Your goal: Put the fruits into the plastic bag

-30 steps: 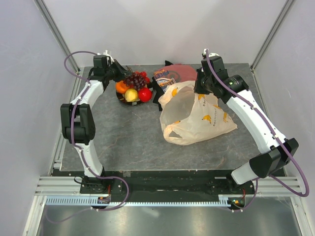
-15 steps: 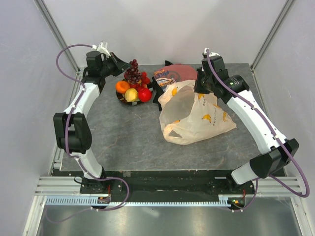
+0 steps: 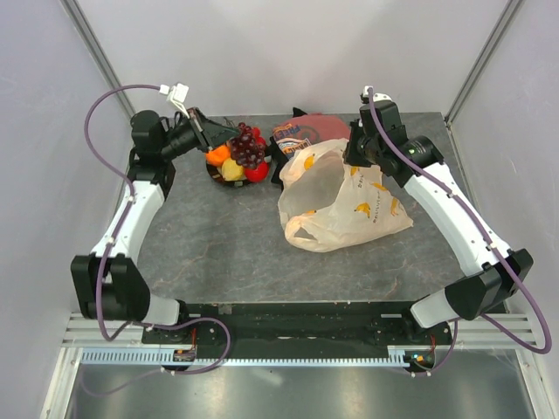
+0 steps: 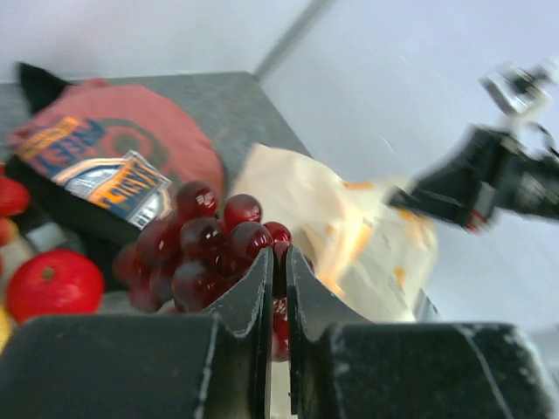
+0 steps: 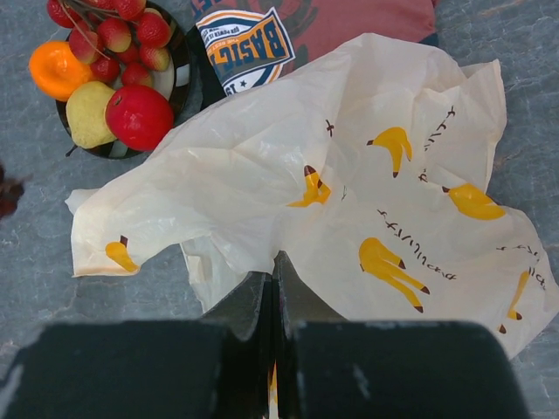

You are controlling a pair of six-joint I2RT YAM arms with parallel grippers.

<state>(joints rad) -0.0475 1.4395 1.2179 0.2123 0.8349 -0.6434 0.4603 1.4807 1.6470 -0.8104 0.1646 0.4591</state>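
My left gripper (image 3: 227,140) (image 4: 275,260) is shut on the stem of a bunch of dark purple grapes (image 3: 248,147) (image 4: 199,249), which hangs above the plate's right side. On the dark plate (image 3: 210,169) (image 5: 187,80) lie an orange (image 5: 56,70), a yellow pear-like fruit (image 5: 89,114), a red apple (image 5: 138,116) (image 4: 52,284) and small red berries (image 5: 131,39). The cream plastic bag (image 3: 348,205) (image 5: 367,201) with banana prints lies right of the plate. Its upper edge is pinched and raised by my right gripper (image 3: 351,160) (image 5: 275,262), which is shut.
A red-and-black printed folded cloth (image 3: 301,133) (image 5: 262,35) (image 4: 113,148) lies behind the bag, between it and the plate. White walls and frame posts enclose the grey table (image 3: 227,253) on three sides.
The left gripper has lifted the grapes off the plate and carried them a little right toward the bag, with its elbow swinging down and left. The right gripper still holds the bag's edge.
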